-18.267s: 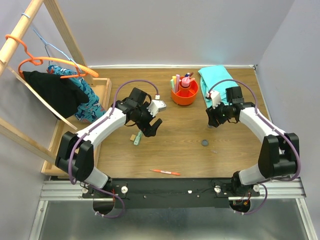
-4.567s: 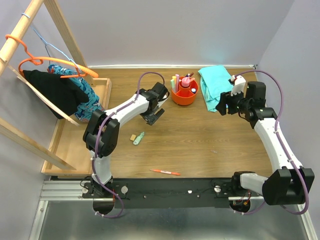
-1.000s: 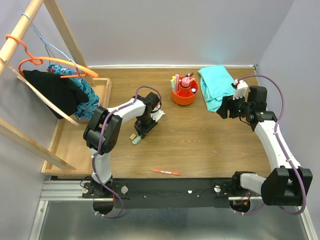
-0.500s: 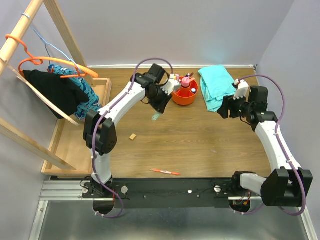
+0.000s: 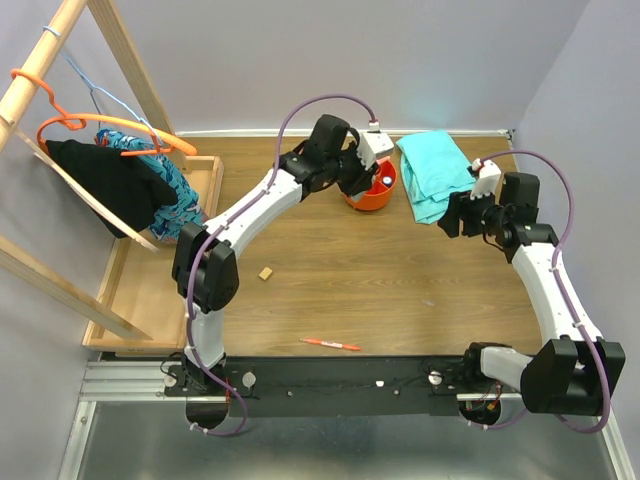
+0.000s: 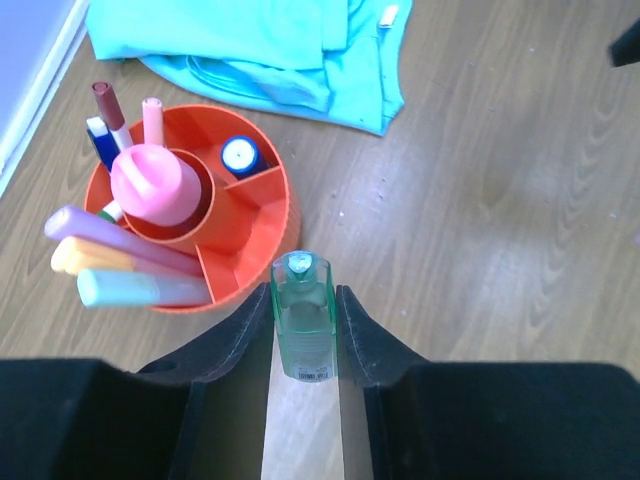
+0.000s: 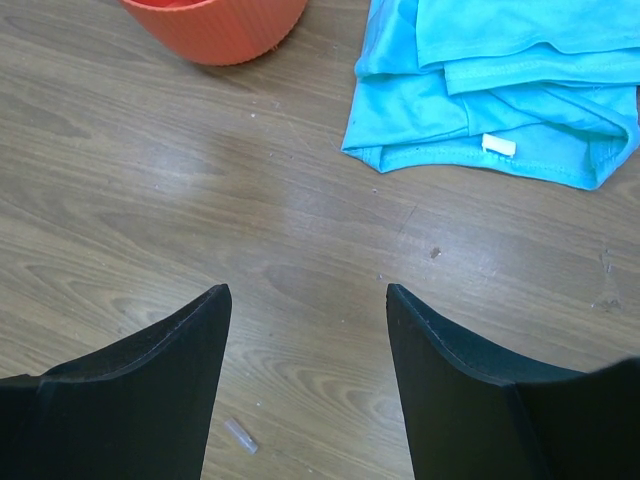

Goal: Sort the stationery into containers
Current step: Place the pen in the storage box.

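The left gripper (image 6: 303,300) pinches a small clear green bottle (image 6: 303,345) at the rim of the orange tub (image 6: 288,212), near the far edge of the table (image 5: 400,290). The right gripper (image 7: 305,330), fingers spread, hovers beside the teal cloth (image 7: 480,80) in the far right corner.

The brown wooden tabletop (image 5: 400,270) carries few things. At the far side, near the middle, stands a round orange tub (image 5: 366,199), and just right of it lies a crumpled teal cloth (image 5: 432,175). A small tan eraser (image 5: 266,273) lies left of centre. A red pen (image 5: 331,344) lies near the near edge. A wooden tray (image 5: 140,290) sits along the left side.
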Robot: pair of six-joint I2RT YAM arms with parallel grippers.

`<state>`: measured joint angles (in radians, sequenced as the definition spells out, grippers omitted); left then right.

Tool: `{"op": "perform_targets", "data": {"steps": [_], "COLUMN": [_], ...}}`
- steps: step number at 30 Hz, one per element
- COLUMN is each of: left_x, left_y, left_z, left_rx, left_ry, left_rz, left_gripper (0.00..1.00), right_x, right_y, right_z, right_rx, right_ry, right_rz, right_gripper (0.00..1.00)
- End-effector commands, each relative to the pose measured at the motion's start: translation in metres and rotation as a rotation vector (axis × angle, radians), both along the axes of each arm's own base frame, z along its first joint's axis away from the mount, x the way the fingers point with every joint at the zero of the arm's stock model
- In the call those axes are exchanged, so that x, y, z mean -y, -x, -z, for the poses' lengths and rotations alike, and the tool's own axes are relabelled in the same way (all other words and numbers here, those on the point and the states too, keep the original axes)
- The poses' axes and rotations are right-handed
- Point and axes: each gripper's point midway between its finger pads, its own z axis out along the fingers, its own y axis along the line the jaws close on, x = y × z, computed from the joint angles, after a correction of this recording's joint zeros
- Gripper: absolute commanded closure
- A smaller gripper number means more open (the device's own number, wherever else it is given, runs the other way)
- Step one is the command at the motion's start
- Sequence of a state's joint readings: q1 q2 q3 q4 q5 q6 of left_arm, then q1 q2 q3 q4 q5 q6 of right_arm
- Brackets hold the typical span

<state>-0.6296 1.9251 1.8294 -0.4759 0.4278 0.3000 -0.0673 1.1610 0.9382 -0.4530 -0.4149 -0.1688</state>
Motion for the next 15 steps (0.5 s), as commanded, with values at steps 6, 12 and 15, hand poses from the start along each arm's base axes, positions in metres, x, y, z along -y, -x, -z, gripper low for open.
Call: {"op": "perform_targets", "data": {"steps": [6,12,15], "left_x": [0.036,0.043,0.043], "left_y": [-0.038,-0.051,-0.058], "left_z": [-0.005,0.001,0.008], "left_rx": [0.256,0.304,0.327], "left_ry": [0.225,0.258,0.25], "left_rz": [-0.015,-0.048,-0.07], "left_gripper": [0.77,0.77,0.77], "right_x": [0.01,0.011,0.011], "right_y": [0.002,0.001,0.003], "right_z": [-0.005,0.001,0.005], "right_rx": [0.004,-0.01,-0.022], "right_ry": [0.018,0.018,0.015], "right_rz": [0.028,0.03,0.03], "right_gripper": [0.29,0.29,0.29]}}
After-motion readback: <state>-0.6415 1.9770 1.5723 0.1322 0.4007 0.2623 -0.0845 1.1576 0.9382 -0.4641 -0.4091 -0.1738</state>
